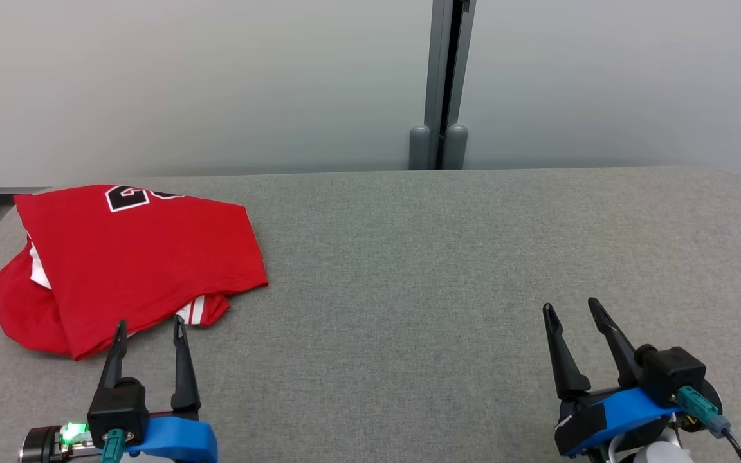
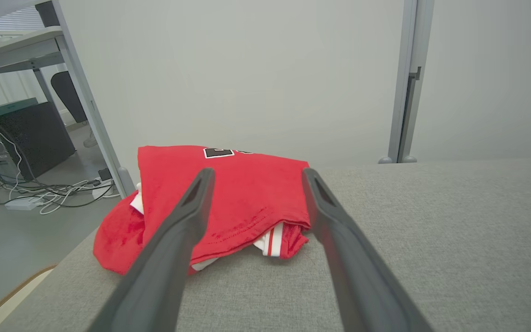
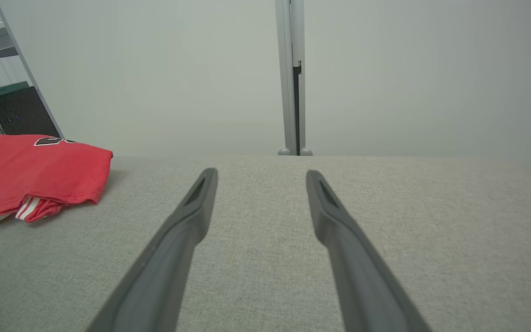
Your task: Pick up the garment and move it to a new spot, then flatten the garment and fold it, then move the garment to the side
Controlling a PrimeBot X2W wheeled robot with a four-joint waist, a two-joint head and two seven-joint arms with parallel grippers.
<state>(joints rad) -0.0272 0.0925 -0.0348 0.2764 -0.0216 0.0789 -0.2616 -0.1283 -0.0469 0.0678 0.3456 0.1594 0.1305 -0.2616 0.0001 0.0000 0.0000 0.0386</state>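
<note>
At the table's (image 1: 409, 289) left edge garment (image 1: 139, 257) sits bunched; left gripper (image 1: 150, 322) and right gripper (image 1: 570, 305) fingers wide, so pinch near hem through all layers.

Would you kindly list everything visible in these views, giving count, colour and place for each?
garment: one, red with white trim and black-and-white lettering, loosely folded at the table's left end
table: one, grey fabric top, across the foreground
wall panels: two, pale grey, behind the table
post: one, grey, between the panels
computer case: one, dark, on the floor beyond the table's left end
cables: several, black and white, on the floor by the case
left end effector: one, dark fingers, open, by the garment's near edge
right end effector: one, dark fingers, open, over bare table at the right
</note>
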